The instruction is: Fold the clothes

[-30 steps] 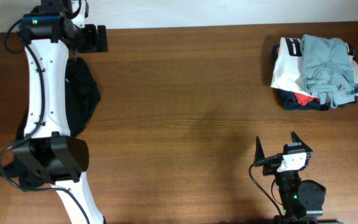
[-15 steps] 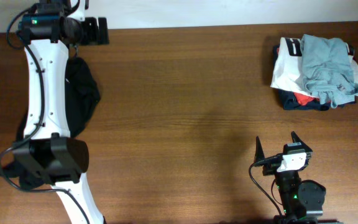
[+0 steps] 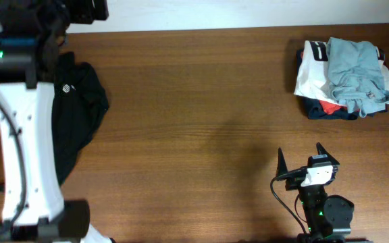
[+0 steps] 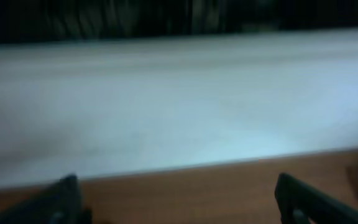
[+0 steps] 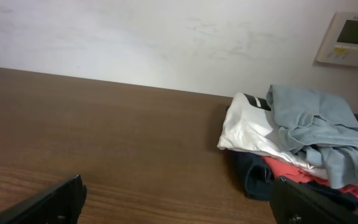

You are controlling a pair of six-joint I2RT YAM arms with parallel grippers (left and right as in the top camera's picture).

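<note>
On my left, the black top [image 3: 86, 115] lies crumpled near the far left corner of the surface [image 3: 201, 101], its small white logo [image 3: 65, 88] facing up. The white link of the left arm [image 3: 22, 135] crosses above the top's left side and hides that part from the overhead camera, so I cannot trace the hem there. The left pincer [image 4: 179, 202] sits up at the far edge, pointing at the wall. The wrist view is blurred, but both dark fingertips [image 4: 64, 193] stand wide apart with nothing between them.

The grey-teal shirt [image 3: 353, 67] is draped loosely on top of a pile near the far right corner. Under it are a white shirt [image 3: 309, 74], a red garment [image 3: 328, 106] and a navy garment [image 3: 314, 111] at the bottom. The pile sits close to the far edge, and the shirt's folds spill over its right side.

The right pincer [image 3: 300, 159] rests low at the near edge, spread open and gripping nothing, well apart from the pile. Between the two sets of clothes lies a broad stretch of bare wood, from the far edge to the near one.
</note>
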